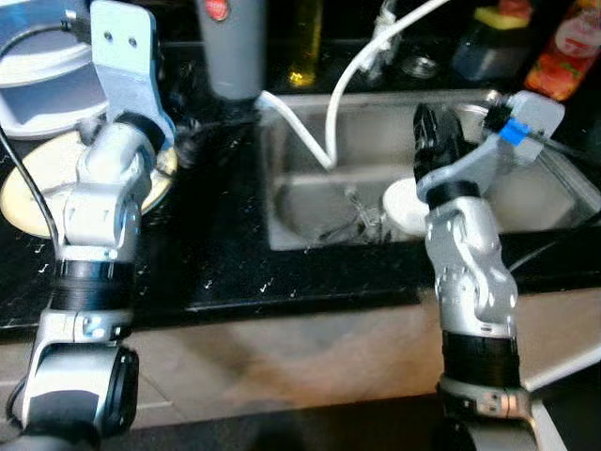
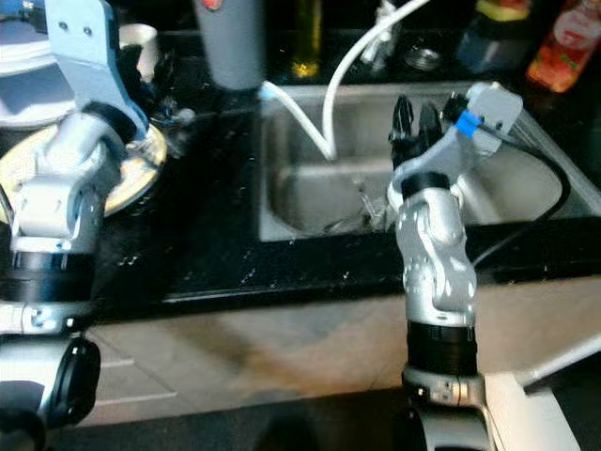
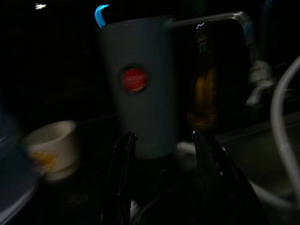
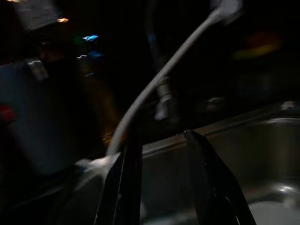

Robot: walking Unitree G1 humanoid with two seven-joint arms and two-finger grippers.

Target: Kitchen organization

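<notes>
My left gripper (image 3: pixel 163 136) is raised over the black counter (image 1: pixel 225 235) left of the sink, open and holding nothing. Just beyond its fingers stands a grey tumbler (image 3: pixel 138 89) with a red round logo. A small cream cup (image 3: pixel 50 147) sits beside the tumbler. My right gripper (image 2: pixel 416 108) is raised above the steel sink (image 1: pixel 310 202), open and holding nothing. It faces the white hose (image 4: pixel 154 93) that loops down into the basin. A white dish (image 1: pixel 402 207) lies in the sink, partly hidden behind my right arm.
A yellow-rimmed plate (image 1: pixel 23 193) and stacked pale blue dishes (image 1: pixel 42 85) lie at the counter's left end. An amber oil bottle (image 1: pixel 305 47), a yellow sponge (image 1: pixel 502 17) and an orange bottle (image 1: pixel 568 47) line the back. Utensils (image 1: pixel 362 221) lie on the sink bottom.
</notes>
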